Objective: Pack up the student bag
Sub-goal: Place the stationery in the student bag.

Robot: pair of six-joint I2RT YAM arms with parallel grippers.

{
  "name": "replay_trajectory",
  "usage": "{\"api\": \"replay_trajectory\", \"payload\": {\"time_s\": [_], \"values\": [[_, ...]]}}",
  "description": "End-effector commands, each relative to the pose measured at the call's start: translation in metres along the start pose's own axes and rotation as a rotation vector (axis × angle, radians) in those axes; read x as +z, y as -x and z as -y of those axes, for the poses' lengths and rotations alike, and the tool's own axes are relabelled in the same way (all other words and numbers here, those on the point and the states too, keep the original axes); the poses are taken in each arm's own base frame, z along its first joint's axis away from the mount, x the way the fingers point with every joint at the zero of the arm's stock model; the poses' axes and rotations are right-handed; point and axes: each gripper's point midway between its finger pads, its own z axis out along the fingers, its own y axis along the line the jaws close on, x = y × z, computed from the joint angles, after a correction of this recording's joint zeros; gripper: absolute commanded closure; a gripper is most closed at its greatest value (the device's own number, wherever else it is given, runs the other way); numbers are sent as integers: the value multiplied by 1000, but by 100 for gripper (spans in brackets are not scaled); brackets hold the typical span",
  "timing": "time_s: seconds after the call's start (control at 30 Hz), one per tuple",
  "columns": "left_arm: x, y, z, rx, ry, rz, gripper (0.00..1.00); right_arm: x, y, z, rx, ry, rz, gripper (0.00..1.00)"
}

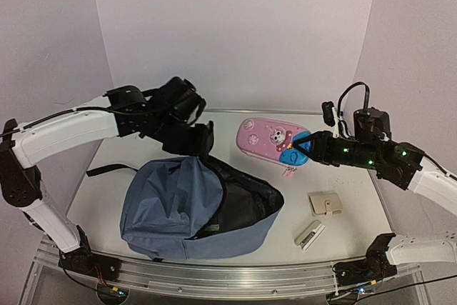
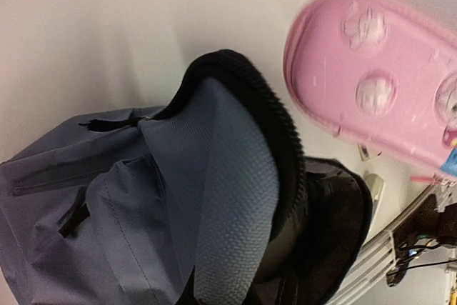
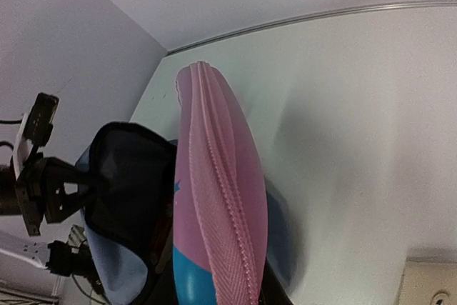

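Note:
The student bag [image 1: 161, 212] lies on the table, dusty blue, with its dark-lined mouth [image 1: 246, 208] open to the right. My left gripper [image 1: 202, 142] is shut on the bag's upper flap [image 2: 228, 176] and holds it raised; its fingers are hidden under the fabric in the left wrist view. A pink pencil case [image 1: 270, 139] hangs just right of the opening. My right gripper [image 1: 301, 149] is shut on its blue end. In the right wrist view the pencil case [image 3: 221, 198] stands on edge, zipper toward the camera, and the bag's black mouth [image 3: 125, 183] is to its left.
A small beige wallet [image 1: 325, 203] and a small white oblong object [image 1: 310, 235] lie on the table at the right front. A black strap [image 1: 111, 170] trails left of the bag. White walls enclose the back and sides.

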Motion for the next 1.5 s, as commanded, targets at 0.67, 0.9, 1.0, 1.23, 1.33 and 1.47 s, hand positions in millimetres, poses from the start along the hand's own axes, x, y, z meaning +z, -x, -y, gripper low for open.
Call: {"api": "replay_trajectory", "payload": {"time_s": [0.67,0.9,1.0,1.23,1.33,1.47], "values": [[-89,34,28,-3,-445,180,100,39,-66,-38,218,254,-288,100],[-96,35,27,6,-457,197,100,65,-75,-70,191,307,-315,100],[-96,34,28,5,-464,193,100,83,-90,-88,183,341,-349,100],[-95,31,28,-9,-483,198,100,144,-129,-109,168,291,-375,100],[-93,31,28,-8,-486,199,100,170,-144,-103,188,253,-382,98],[-90,31,30,-1,-489,194,100,188,-159,-104,177,236,-396,77]]}}
